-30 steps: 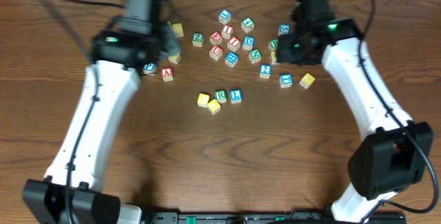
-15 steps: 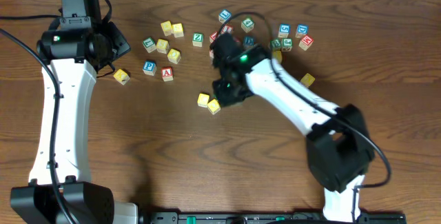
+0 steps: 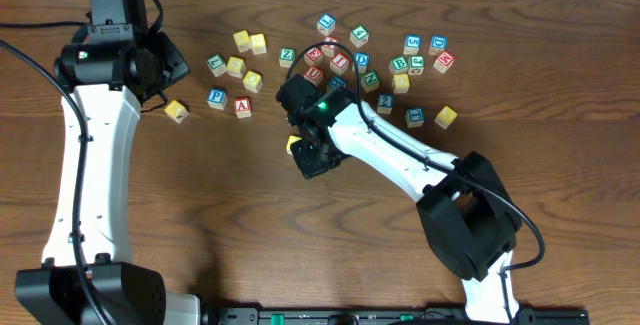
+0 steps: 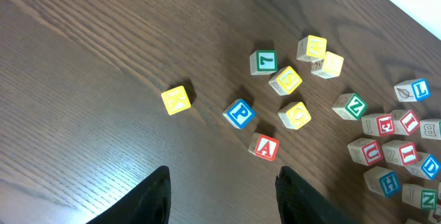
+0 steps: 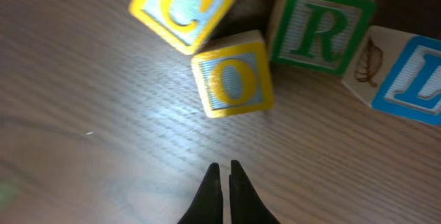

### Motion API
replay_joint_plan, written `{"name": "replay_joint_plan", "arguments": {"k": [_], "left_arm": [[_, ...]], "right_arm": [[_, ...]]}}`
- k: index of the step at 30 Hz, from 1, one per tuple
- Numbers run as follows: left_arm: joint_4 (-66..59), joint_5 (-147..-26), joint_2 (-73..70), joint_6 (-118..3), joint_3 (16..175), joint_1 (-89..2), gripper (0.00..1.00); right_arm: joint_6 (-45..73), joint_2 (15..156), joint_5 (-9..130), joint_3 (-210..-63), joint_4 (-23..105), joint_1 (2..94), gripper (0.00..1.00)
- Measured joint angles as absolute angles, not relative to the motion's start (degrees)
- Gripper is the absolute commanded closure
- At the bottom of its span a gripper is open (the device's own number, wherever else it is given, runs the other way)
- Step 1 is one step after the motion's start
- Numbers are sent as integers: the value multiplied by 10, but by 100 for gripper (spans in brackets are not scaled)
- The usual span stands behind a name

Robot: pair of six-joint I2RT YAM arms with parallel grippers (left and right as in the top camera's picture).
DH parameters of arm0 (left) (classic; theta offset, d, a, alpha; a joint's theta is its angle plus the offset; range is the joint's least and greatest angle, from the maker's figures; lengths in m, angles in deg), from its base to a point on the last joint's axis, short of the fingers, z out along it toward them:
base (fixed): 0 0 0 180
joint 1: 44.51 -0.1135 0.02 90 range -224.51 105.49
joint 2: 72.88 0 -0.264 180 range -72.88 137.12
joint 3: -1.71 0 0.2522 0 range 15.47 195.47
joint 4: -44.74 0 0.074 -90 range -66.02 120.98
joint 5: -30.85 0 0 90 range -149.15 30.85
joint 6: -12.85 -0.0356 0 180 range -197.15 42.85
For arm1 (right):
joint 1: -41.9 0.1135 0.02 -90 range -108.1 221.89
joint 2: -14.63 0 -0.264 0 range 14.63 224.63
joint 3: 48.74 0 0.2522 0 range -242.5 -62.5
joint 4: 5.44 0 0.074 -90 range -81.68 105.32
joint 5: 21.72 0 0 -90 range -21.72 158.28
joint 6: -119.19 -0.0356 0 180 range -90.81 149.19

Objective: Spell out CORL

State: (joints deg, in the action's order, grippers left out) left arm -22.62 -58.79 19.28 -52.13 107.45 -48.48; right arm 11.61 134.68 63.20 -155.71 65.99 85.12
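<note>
In the right wrist view four letter blocks lie close together on the brown table: a yellow C, tilted out of line; a yellow O just below it; a green R; and a blue L. My right gripper is shut and empty, its tips a short way in front of the O and not touching it. From overhead the right gripper covers most of that row, and only the C peeks out. My left gripper hangs open and empty at the far left.
Several loose letter blocks are scattered along the back of the table. Nearer the left arm lie a yellow K, a blue P and a red A. The right arm stretches diagonally from the front right.
The right arm has swung from the back right to the row at the centre, and its gripper has shut. The left arm pulled back to the far left, then stayed still.
</note>
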Motion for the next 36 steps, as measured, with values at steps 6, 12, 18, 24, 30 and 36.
{"name": "replay_joint_plan", "arguments": {"k": [6,12,18,24,30,36], "left_arm": [[-226,-588,193,-521,1075,-485,51],[-226,-588,193,-521,1075,-485,51],[-226,-588,197,-522,1075,-485,51],[-226,-588,200,-521,1075,-485,51],[-226,-588,200,-521,1074,-485,51],[-226,-588,200,-521,1074,-485,51]], "right_arm": [[117,1365,658,-1557,644,851,99],[124,1379,666,-1557,618,851,99],[133,1379,666,-1557,604,851,99],[134,1379,666,-1557,600,851,99],[134,1379,666,-1557,601,851,99],[134,1380,666,-1619,638,839,99]]}}
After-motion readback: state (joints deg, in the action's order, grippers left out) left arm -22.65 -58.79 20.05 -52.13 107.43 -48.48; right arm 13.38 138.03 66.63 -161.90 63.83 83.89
